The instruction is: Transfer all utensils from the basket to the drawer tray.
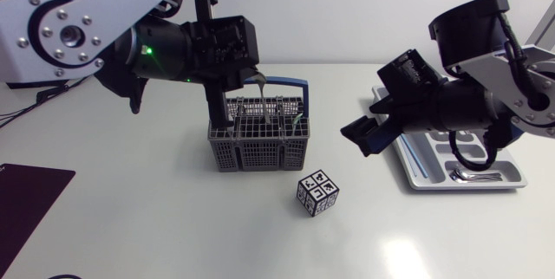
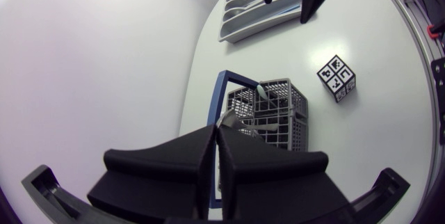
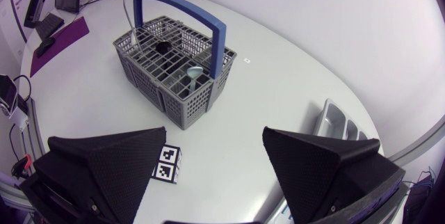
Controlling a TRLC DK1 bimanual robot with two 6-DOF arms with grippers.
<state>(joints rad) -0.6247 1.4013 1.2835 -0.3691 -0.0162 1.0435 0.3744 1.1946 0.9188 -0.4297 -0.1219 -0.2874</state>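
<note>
The left gripper (image 1: pixel 257 75) is hanging over the grey basket (image 1: pixel 258 145) at mid-frame, its fingers pressed together, pinching a silver utensil (image 3: pixel 127 15) whose lower end is hanging just above the basket. The right gripper (image 1: pixel 364 132) is hovering, spread wide, between the basket and the drawer tray (image 1: pixel 419 165) at right, where a spoon (image 1: pixel 473 175) is lying

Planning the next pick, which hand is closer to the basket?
Left. The left hand hangs just above the basket, shut on a utensil; the right hand is off beside the tray.
</note>
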